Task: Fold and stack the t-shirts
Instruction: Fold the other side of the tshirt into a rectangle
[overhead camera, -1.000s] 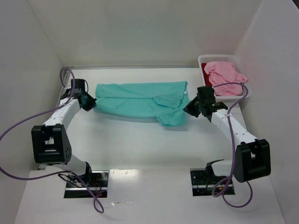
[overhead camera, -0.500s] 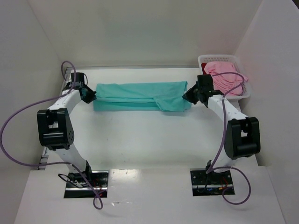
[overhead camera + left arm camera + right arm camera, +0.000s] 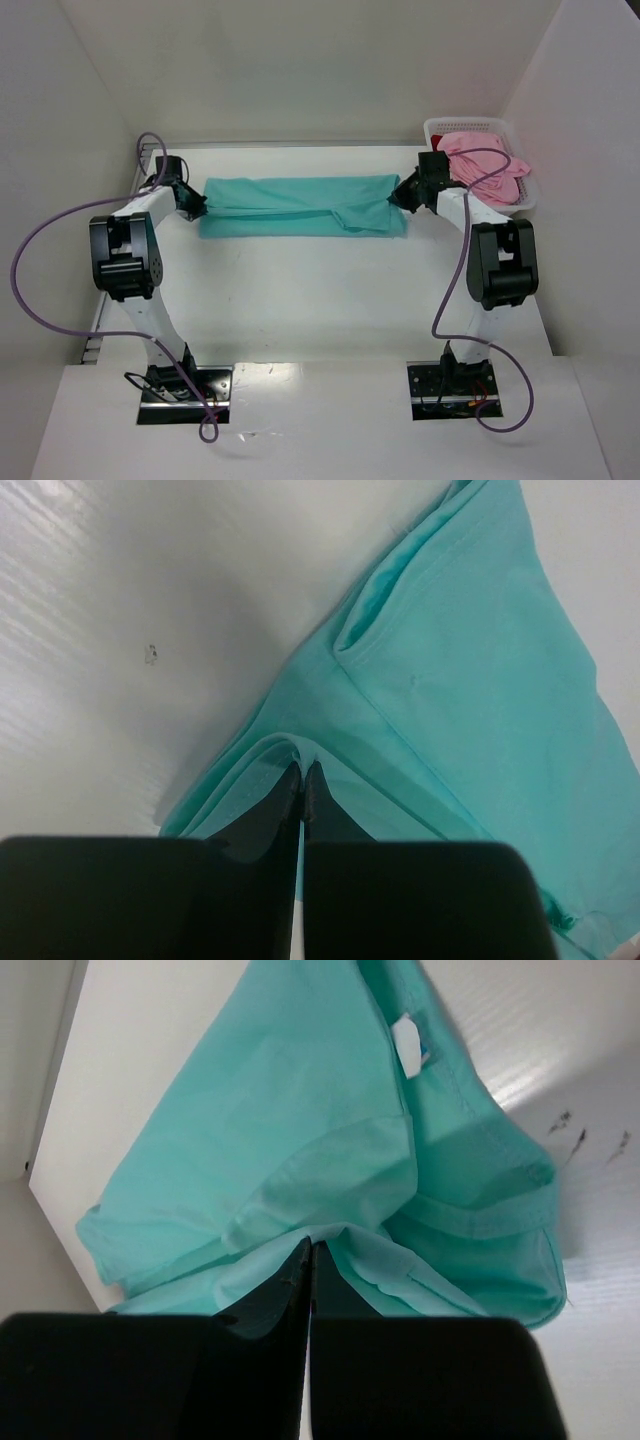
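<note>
The teal t-shirt (image 3: 300,205) lies folded lengthwise in a long band across the far part of the table. My left gripper (image 3: 194,203) is shut on its left end; the wrist view shows the jaws pinched on a fold of teal cloth (image 3: 420,680). My right gripper (image 3: 400,195) is shut on its right end, near the collar and white label (image 3: 408,1045). The pink t-shirt (image 3: 485,170) lies heaped in the white basket (image 3: 432,128) at the back right. A bit of dark red cloth (image 3: 441,147) shows under it.
White walls close in on the left, back and right. The basket stands against the right wall, just beyond my right gripper. Purple cables loop from both arms. The arm bases sit at the near edge.
Both grippers have carried their ends of the teal shirt a little farther away from me and lower down. Both arms are now stretched far out.
</note>
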Available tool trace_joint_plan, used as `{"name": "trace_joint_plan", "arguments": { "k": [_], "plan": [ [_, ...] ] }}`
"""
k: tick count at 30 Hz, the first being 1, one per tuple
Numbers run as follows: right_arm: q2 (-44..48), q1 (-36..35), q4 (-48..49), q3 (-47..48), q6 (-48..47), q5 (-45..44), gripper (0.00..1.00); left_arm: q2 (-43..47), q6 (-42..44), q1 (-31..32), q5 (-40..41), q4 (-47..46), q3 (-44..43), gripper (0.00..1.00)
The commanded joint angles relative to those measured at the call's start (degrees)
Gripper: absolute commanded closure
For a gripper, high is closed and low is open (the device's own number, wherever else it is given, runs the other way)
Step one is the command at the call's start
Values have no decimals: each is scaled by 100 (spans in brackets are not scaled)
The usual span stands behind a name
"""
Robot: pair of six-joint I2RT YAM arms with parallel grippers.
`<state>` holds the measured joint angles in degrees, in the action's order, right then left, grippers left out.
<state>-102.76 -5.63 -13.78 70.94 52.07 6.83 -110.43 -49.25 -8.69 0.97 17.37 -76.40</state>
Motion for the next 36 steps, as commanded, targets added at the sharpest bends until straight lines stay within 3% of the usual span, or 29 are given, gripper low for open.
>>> {"name": "trace_joint_plan", "arguments": {
  "k": [1, 32, 36],
  "plan": [
    [-217, 44, 332, 368, -110, -15, 100, -93, 267, -107, -70, -242, -419, 100],
    [-1185, 44, 517, 1141, -268, 205, 100, -1041, 628, -160, -212, -295, -1369, 93],
    [-1299, 44, 517, 1194, -321, 205, 100, -1199, 575, -273, -343, -347, -1421, 84]
  ]
}}
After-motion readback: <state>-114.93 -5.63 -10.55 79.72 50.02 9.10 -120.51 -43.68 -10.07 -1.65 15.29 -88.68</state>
